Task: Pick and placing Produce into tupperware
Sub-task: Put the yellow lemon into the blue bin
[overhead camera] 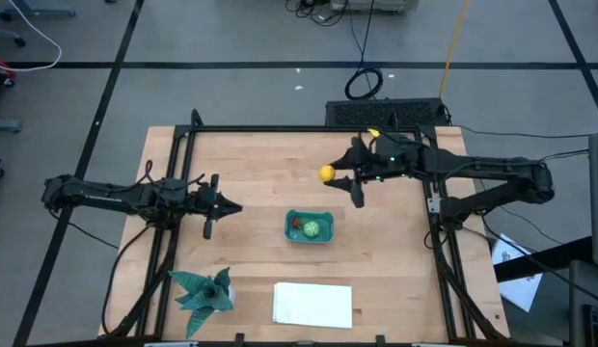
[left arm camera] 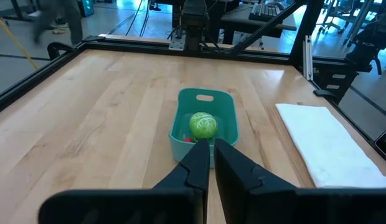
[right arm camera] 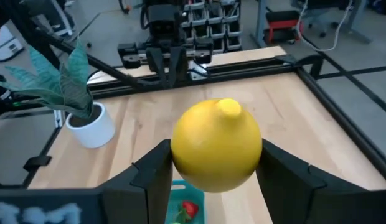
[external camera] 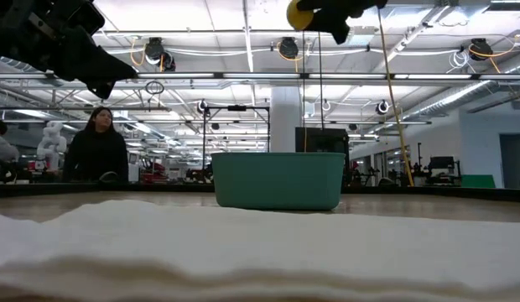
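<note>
A yellow lemon [overhead camera: 326,173] hangs high over the table, past the far right corner of the teal tupperware [overhead camera: 324,238]. My right gripper [overhead camera: 335,176] is shut on it. The tub stands mid-table and holds a light green round piece [left arm camera: 203,125] and a red piece [left arm camera: 188,139]. In the low view the lemon [external camera: 299,14] shows well above the tub [external camera: 278,179]. My left gripper [overhead camera: 237,207] waits shut to the left of the tub, above the table and pointing at the tub. My right gripper pinches the lemon between its two fingers, one on each opposite side [right arm camera: 180,155]. The fingers [right arm camera: 281,177] come nearly level from the table's right side. The lemon is lifted clear of the table, its nub [right arm camera: 228,107] turned up and away from the wrist.
A folded white cloth [overhead camera: 313,304] lies at the near edge. A spiky teal plant in a white pot [overhead camera: 204,291] stands at the near left. Black frame rails [overhead camera: 280,128] edge the table. A person [external camera: 96,147] sits beyond the table.
</note>
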Available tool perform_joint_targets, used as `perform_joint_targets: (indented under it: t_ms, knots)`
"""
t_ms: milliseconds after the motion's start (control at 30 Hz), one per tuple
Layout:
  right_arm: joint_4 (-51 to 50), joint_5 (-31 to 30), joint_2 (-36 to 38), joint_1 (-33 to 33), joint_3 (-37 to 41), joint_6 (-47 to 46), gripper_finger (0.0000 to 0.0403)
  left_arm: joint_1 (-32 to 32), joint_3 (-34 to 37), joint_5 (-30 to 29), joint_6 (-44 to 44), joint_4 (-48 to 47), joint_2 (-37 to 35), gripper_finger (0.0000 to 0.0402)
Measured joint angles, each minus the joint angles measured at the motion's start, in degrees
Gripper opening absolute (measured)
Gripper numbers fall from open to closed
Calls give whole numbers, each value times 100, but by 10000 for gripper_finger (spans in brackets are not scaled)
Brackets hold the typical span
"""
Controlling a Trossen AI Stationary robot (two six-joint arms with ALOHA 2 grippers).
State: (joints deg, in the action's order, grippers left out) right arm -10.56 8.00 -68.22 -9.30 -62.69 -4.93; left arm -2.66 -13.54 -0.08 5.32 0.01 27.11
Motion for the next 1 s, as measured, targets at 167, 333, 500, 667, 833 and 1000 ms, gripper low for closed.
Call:
perform_joint_targets:
  t_ms: [167,333,500,667,833,1000]
  knots:
    - [-16,128,-347,0,-203,15,186,-1,0,0,0,-21,-1,26]
    - [14,128,-418,0,-254,77,186,-1,0,0,2,-24,0,26]
    - [154,128,-638,16,-216,116,186,-1,-1,0,4,-24,-2,26]
    - [382,122,-825,42,-119,159,186,-2,0,0,41,-34,0,26]
    - [494,-45,-857,94,71,155,186,-5,0,2,79,-78,0,26]
    - [813,-366,-866,254,448,126,186,-8,0,0,84,-76,0,26]
